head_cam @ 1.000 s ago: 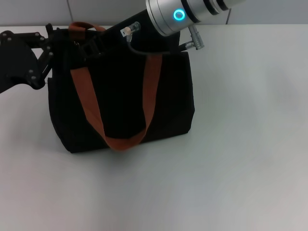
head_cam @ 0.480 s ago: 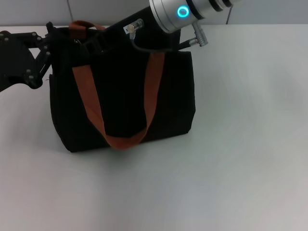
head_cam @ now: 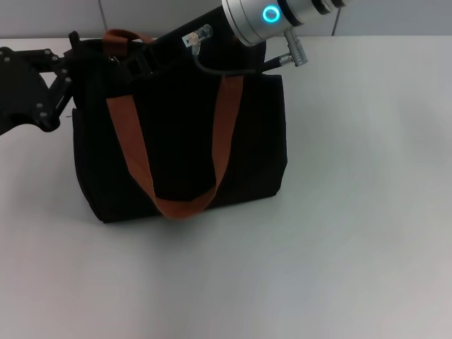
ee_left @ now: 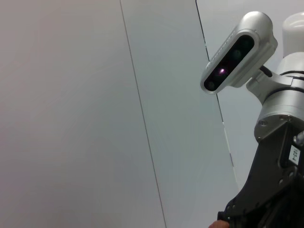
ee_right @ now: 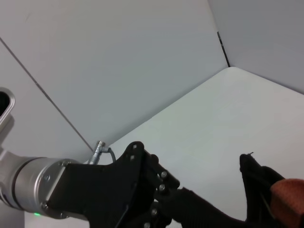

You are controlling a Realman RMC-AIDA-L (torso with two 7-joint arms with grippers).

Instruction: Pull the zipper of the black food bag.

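Note:
The black food bag point(head_cam: 176, 155) stands on the white table, with a rust-orange handle point(head_cam: 131, 155) looped down its front. My left gripper point(head_cam: 73, 51) is at the bag's top left corner and looks pinched on the fabric there. My right gripper point(head_cam: 138, 62) reaches in from the upper right and sits on the bag's top edge near the left end, among the handles. The zipper pull is hidden behind the gripper and the handle. The right wrist view shows the bag's corner point(ee_right: 256, 178), an orange handle point(ee_right: 290, 194) and the left gripper point(ee_right: 190, 209).
The white table point(head_cam: 353, 212) stretches to the right and front of the bag. A grey wall point(head_cam: 395, 18) runs along the table's back edge. The left wrist view shows the wall and the right arm's wrist point(ee_left: 270, 190).
The right arm has risen only very slightly at the bag's top. The bag's top has stayed almost where it was. The left gripper stays at its corner.

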